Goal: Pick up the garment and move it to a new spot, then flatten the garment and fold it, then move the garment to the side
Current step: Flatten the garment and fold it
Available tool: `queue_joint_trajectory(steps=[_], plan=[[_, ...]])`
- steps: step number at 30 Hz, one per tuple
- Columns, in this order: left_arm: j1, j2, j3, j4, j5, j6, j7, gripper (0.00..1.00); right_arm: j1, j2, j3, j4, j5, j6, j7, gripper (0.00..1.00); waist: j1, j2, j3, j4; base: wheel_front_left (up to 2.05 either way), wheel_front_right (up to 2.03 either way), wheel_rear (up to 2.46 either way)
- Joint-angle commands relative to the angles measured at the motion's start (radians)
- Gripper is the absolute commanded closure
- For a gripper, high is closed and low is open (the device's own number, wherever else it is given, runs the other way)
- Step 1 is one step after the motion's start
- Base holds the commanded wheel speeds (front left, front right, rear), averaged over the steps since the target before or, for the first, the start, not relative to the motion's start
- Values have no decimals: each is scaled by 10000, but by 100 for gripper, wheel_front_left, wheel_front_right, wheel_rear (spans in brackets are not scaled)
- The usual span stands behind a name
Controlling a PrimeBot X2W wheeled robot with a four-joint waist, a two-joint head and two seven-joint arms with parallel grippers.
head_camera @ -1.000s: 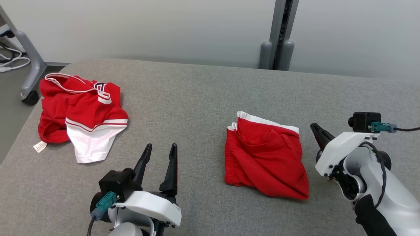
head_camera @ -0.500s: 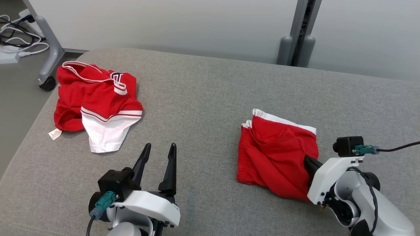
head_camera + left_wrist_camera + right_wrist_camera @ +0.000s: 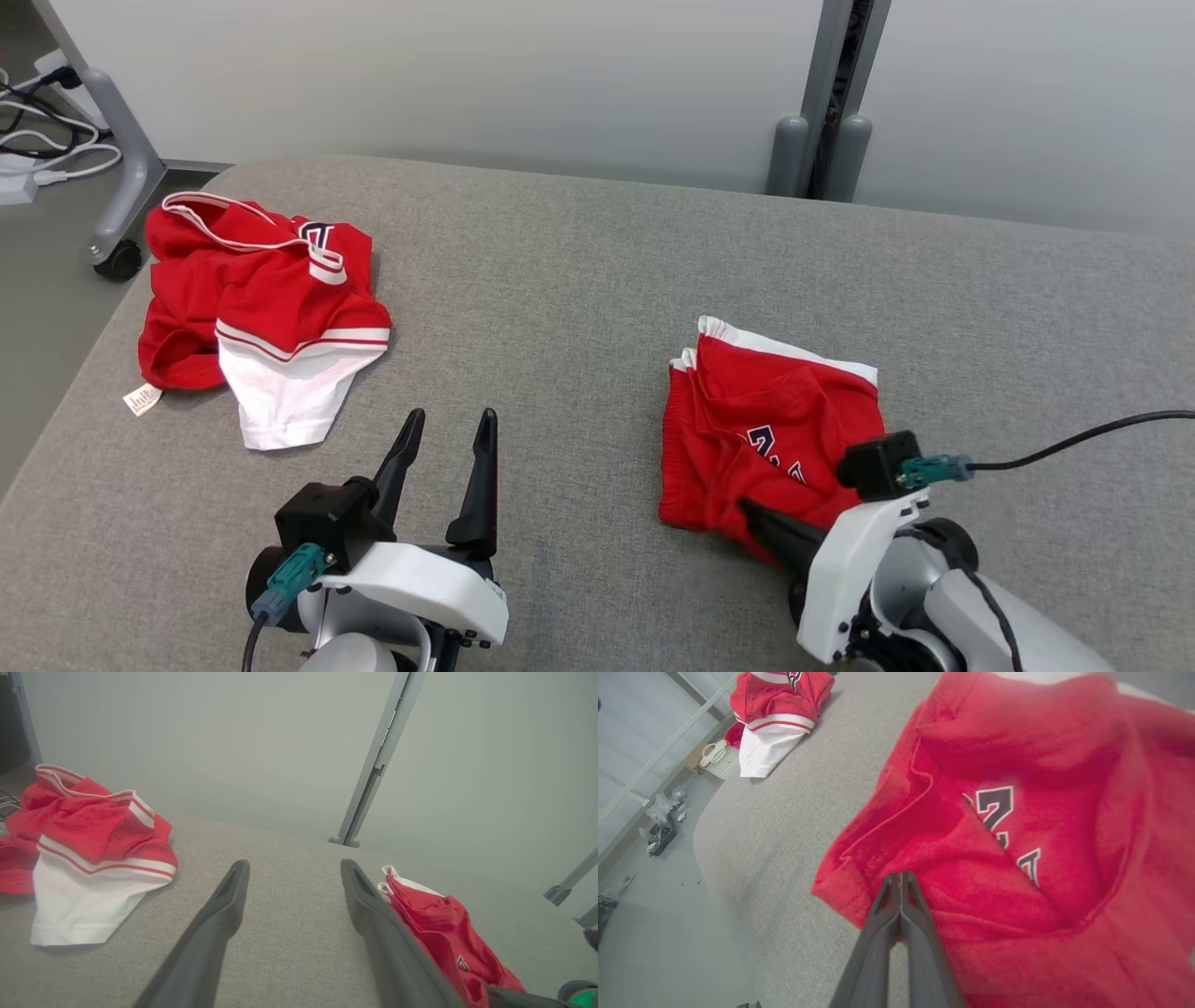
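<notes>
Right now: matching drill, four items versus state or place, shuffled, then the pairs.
1 left gripper
2 right gripper
3 mostly red garment
4 red-and-white garment

A crumpled, table's far left
B shut, tips on red cloth
C open, holding nothing
D right of centre, white trim at far edge

Pairs: 1-C, 2-B, 3-D, 4-A

Soft even light, blurred wrist close-up.

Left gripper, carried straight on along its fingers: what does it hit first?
Probably the pale panel behind the table, beyond the gap between the crumpled jersey and the folded garment; the left gripper aims over that gap. Height unclear.
</notes>
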State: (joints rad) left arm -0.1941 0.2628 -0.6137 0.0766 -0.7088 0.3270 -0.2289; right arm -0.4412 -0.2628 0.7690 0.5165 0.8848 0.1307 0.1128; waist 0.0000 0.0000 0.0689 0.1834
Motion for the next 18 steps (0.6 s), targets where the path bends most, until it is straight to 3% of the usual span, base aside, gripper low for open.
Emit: queue_joint_trajectory(steps=[1,5,8,18], plan=[[-21,67,36,-31,12,76,-5,0,150,-62,390,-232,139,1,-110,100,0,0,-22,-43,0,0,0],[22,94,36,-77,4,114,11,0,176,-196,1384,-626,301,1,-73,100,0,0,-33,-134,0,0,0],[23,106,30,-100,-12,119,16,0,-43,-309,1526,-829,473,1,-488,100,0,0,-24,-175,0,0,0],[-6,106,14,-174,-49,152,3,0,-545,-1449,29,-775,983,1,-1672,100,0,0,66,11,0,0,0]])
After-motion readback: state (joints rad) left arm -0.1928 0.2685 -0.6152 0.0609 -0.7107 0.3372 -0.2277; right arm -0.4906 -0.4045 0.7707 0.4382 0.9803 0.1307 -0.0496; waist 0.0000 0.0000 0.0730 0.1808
